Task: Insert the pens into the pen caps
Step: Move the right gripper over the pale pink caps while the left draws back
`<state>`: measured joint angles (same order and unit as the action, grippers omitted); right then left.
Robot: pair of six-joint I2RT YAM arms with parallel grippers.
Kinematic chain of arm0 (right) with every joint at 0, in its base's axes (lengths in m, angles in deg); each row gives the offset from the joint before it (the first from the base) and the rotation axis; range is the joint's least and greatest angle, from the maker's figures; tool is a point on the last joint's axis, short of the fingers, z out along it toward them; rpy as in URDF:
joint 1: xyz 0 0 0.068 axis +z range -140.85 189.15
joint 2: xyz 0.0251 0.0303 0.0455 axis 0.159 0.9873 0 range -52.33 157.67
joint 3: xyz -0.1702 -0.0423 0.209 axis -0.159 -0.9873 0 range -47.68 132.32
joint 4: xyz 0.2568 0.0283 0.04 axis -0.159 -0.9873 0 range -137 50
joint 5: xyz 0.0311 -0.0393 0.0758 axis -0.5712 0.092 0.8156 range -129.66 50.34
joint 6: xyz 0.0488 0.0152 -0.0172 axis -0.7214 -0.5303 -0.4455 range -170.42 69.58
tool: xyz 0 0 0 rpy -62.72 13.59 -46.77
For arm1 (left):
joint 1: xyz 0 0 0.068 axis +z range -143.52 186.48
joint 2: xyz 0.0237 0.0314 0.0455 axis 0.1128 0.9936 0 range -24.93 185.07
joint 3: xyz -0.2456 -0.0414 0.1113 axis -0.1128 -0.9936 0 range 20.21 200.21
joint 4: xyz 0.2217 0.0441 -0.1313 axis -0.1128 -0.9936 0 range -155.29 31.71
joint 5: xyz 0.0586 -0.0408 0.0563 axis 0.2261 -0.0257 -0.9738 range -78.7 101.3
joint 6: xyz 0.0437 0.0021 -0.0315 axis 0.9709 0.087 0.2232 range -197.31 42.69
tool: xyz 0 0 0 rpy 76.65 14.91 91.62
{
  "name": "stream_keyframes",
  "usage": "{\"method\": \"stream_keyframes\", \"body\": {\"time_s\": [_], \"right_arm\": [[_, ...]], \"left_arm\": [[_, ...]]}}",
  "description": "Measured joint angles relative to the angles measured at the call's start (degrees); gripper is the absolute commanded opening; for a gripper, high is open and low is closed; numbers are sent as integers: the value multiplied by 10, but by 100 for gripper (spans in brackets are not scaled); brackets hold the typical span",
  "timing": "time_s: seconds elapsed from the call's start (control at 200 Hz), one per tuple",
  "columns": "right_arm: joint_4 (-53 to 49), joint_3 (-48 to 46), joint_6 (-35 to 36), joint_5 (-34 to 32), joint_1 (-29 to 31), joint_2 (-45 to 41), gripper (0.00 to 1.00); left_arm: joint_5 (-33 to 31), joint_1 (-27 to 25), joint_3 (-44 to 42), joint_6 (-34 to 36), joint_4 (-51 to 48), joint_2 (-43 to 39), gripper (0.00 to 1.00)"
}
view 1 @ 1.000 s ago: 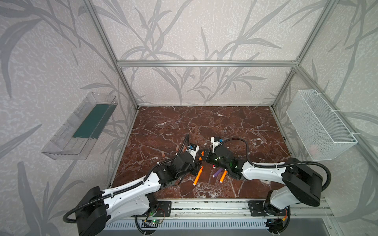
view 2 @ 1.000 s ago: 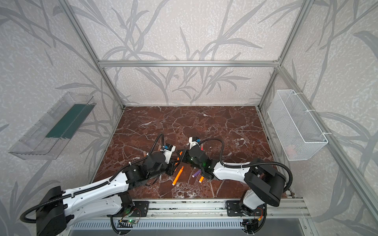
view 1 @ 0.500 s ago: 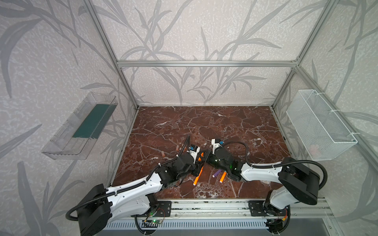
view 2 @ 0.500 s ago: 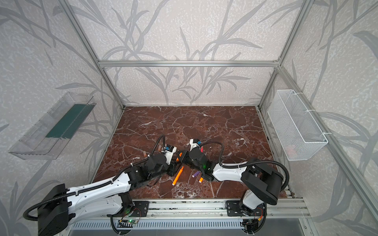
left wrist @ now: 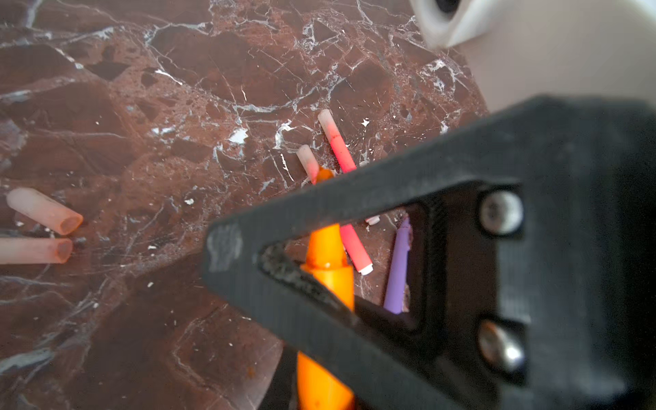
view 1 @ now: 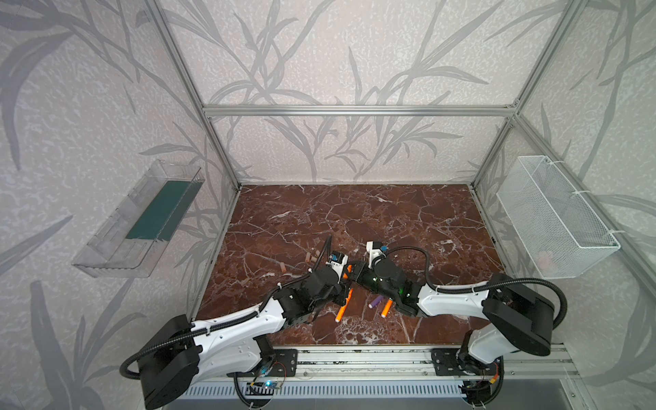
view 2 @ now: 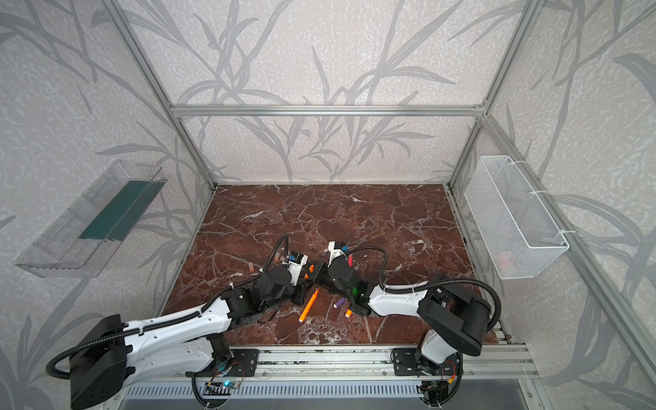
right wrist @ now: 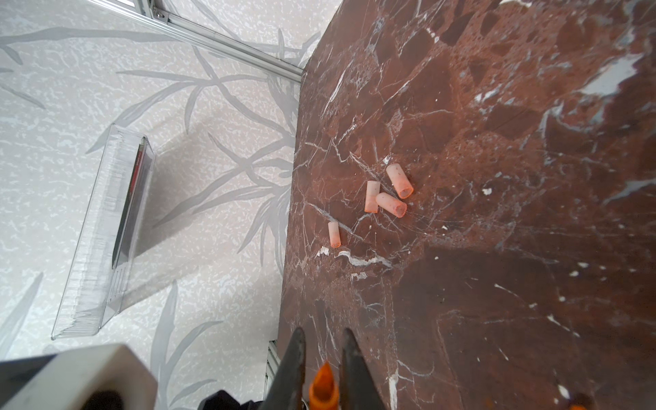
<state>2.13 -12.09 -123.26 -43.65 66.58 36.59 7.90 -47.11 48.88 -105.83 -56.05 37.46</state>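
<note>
My right gripper [right wrist: 323,369] is shut on an orange pen [right wrist: 323,388] whose tapered tip sticks up between its fingers. My left gripper [left wrist: 319,390] is shut on the same pen [left wrist: 328,255] lower down; both meet over the front middle of the table [view 1: 349,273]. Several loose pen caps [right wrist: 399,181] lie to the left in both top views [view 1: 283,267]. Two pink-red pens [left wrist: 337,145] lie with caps on their tips. A purple pen [view 1: 376,302] and two more orange pens [view 1: 343,306] lie in front.
A clear bin [view 1: 142,220] hangs on the left wall and a white wire basket [view 1: 553,216] on the right wall. Aluminium posts frame the marble table [view 1: 355,213]. A metal rail [view 1: 355,358] runs along its front edge.
My left gripper has shifted a little toward the right one and closed on the orange pen held there. The right gripper has stayed shut on that pen.
</note>
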Motion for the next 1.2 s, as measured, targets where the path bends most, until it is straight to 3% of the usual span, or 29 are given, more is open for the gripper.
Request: {"method": "stream_keyframes", "body": {"time_s": [0.1, 0.22, 0.425, 0.71, 0.84, 0.96, 1.055, 1.2], "right_arm": [[-3, 0, 9, -3, 0, 0, 52], [-34, 0, 34, -15, 1, -6, 66], [-157, 21, 121, -73, -1, -63, 70], [-281, 125, 317, -110, -5, -75, 72], [-304, 170, 380, -107, -5, -33, 72], [-348, 240, 429, -97, -5, 48, 68], [-381, 293, 456, -92, -5, 107, 68], [-424, 370, 493, -89, -6, 192, 64]], "left_arm": [[-11, 3, 0, -8, -7, -4, 0], [-16, 40, 0, -23, -46, -28, 0], [-44, 136, 20, -59, -188, -123, 0], [-112, 193, 151, -71, -334, -148, 0], [-156, 202, 151, -65, -326, -176, 0], [-193, 212, 56, -59, -262, -216, 0], [-209, 219, 7, -44, -240, -203, 0], [-219, 221, 0, -40, -215, -178, 0]]}}
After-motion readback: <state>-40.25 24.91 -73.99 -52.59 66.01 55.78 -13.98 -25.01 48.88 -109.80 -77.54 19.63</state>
